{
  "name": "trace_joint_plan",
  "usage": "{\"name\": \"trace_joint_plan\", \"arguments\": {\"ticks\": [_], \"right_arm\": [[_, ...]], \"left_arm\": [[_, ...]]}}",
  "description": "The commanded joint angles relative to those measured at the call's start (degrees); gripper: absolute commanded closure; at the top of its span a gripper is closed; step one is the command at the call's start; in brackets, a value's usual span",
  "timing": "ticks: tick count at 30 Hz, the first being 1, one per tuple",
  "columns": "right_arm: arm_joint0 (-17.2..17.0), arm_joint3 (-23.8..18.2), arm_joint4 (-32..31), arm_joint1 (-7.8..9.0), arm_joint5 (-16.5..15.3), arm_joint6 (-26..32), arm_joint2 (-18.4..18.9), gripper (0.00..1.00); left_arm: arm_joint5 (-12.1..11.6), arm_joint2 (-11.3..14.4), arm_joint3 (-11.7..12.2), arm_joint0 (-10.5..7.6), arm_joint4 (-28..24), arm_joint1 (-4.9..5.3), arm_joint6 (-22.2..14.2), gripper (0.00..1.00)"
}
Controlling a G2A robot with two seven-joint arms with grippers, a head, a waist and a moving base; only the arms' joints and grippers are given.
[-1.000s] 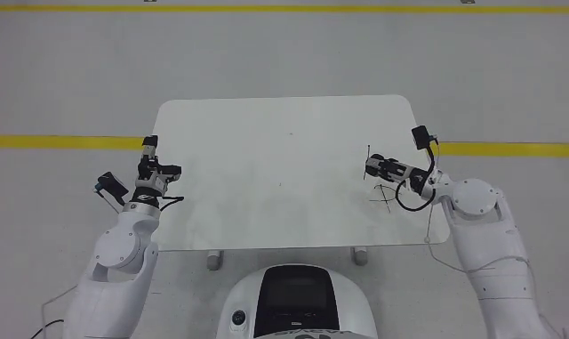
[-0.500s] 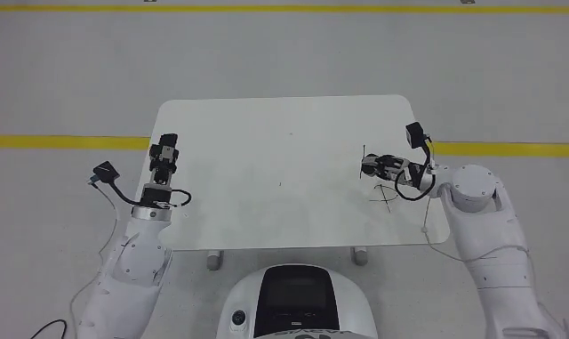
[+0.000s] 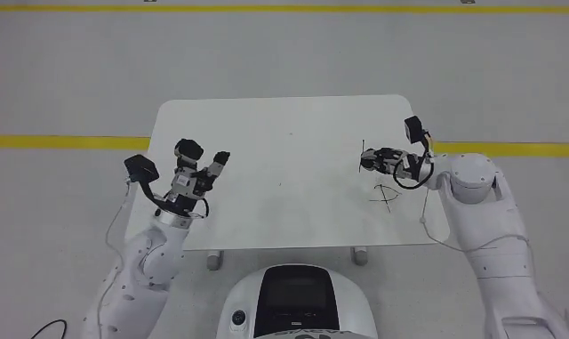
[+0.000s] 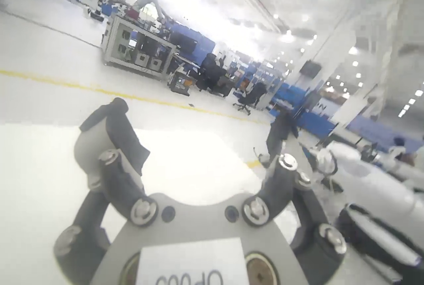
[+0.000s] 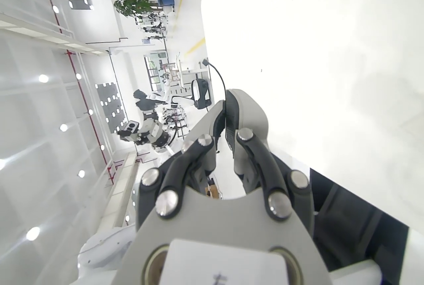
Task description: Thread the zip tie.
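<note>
Here, white table [image 3: 284,125], yellow-lined floor [image 3: 284,54], left hand [image 3: 204,153] apart, right hand [image 3: 366,161] clamping zip tie [image 5: 221,77].

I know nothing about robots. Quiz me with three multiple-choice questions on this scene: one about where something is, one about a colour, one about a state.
1. Where is the zip tie?
A. on the floor
B. in the right gripper
C. in a person's hand

2. What colour is the zip tie?
A. red
B. yellow
C. black

3. How is the left gripper?
A. open and empty
B. shut on a tool
C. shut on a cloth

Answers:
1 B: the right gripper's fingers are closed on it.
2 C: it shows as a thin black strip.
3 A: its fingers stand wide apart with nothing between them.
</note>
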Motion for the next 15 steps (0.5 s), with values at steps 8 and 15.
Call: {"name": "trace_joint_plan", "arguments": {"ticks": [8,15], "right_arm": [[2.8,2.6,-0.3,-0.06,5.0,-1.1,-2.3,1.00],[2.7,2.6,-0.2,-0.08,5.0,-1.4,-2.4,1.00]], "left_arm": [[0.0,4.1,4.4,-1.91,8.3,2.46,9.7,0.00],[0.4,4.2,4.2,-2.35,10.3,2.51,8.9,0.00]]}}
